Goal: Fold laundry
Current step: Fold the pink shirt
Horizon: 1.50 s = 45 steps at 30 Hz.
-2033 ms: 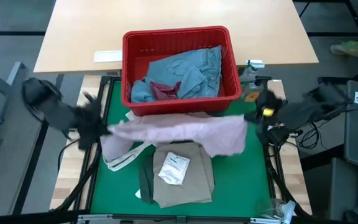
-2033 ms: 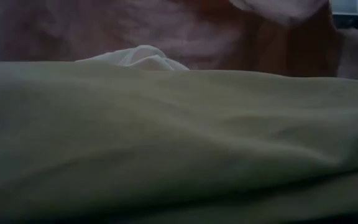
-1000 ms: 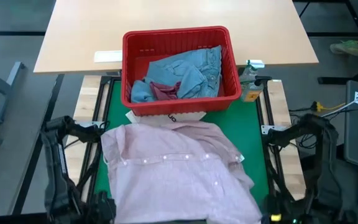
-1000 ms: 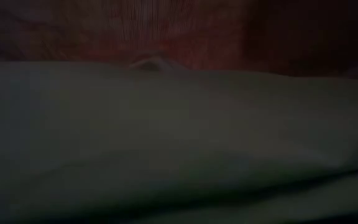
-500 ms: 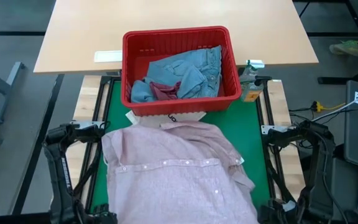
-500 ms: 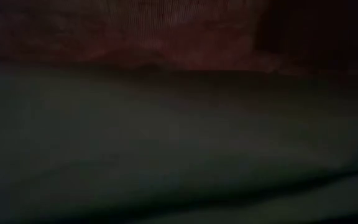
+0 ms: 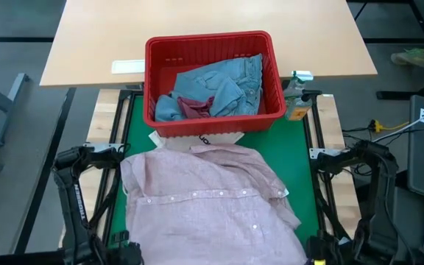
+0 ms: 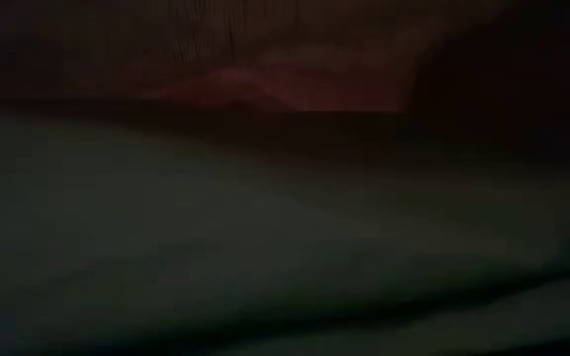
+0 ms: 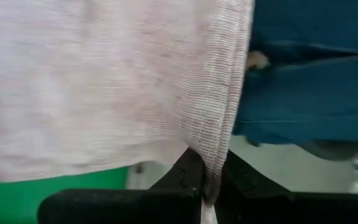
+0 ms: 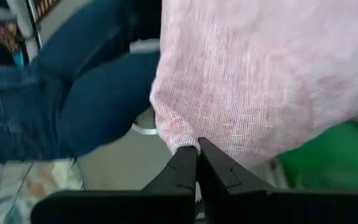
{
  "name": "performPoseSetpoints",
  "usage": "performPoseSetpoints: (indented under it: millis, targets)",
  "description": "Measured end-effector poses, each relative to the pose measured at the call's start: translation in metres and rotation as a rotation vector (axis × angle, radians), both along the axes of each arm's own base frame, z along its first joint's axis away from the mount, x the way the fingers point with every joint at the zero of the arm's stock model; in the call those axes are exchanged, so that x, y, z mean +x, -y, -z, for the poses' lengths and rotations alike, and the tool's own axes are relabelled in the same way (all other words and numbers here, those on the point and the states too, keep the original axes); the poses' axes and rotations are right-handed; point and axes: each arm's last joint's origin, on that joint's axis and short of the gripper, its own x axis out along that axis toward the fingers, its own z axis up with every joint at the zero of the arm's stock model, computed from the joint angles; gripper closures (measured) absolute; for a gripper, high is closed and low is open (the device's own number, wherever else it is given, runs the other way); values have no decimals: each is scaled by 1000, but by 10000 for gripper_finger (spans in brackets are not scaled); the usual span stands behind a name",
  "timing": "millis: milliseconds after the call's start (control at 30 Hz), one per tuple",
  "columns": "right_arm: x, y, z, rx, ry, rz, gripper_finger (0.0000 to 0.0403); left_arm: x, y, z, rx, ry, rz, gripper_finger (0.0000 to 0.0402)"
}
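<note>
Green matting [image 7: 135, 132] covers the work table, with a pale wooden tabletop [image 7: 197, 18] butting up against its far edge. So the mottled pink button-up top [image 7: 212, 210] is spread out pretty much flat over the mat, button row running across it, and it hangs off the near edge of the table. Right behind it, touching its far hem, sits the red plastic basket [image 7: 213, 82], and inside that there's crumpled light blue denim jeans [image 7: 223, 85] plus a dark red bit of cloth [image 7: 195, 107] tucked against them. A white flat thing with black marks [image 7: 205, 139] peeks out between the basket and the top. Both arms are folded way down at the near corners. The left gripper [image 9: 207, 193] is at the near-left corner with its fingers pinched closed on the top's seamed edge, cloth draping up and away from the fingertips in the left wrist view. The right gripper [image 10: 197, 152] is at the near-right corner doing the same thing, tips squeezed together on a bunched fold of the pink fabric. Both wrist views also catch a person's legs in dark blue jeans [image 10: 86, 93] beyond the table edge. The low view is basically dark, just murky cloth filling it, can't make out anything useful there.
</note>
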Motion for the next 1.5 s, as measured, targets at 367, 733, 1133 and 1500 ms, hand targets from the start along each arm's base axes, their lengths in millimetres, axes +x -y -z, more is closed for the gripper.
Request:
performPoseSetpoints:
  millis: [367, 733, 1133, 1500]
  targets:
    - [0, 60, -3, -345, 82, 387, 398, 1, -44, 11, 330, -179, -239, 391]
    - [27, 95, 49, -556, -96, 545, 398, 0, -72, 63, 537, -261, -378, 391]
    - [43, 126, 89, -741, -231, 567, 398, 3, -99, 98, 656, -314, -471, 378]
    - [53, 136, 90, -762, -263, 574, 397, 7, -102, 99, 662, -324, -481, 314]
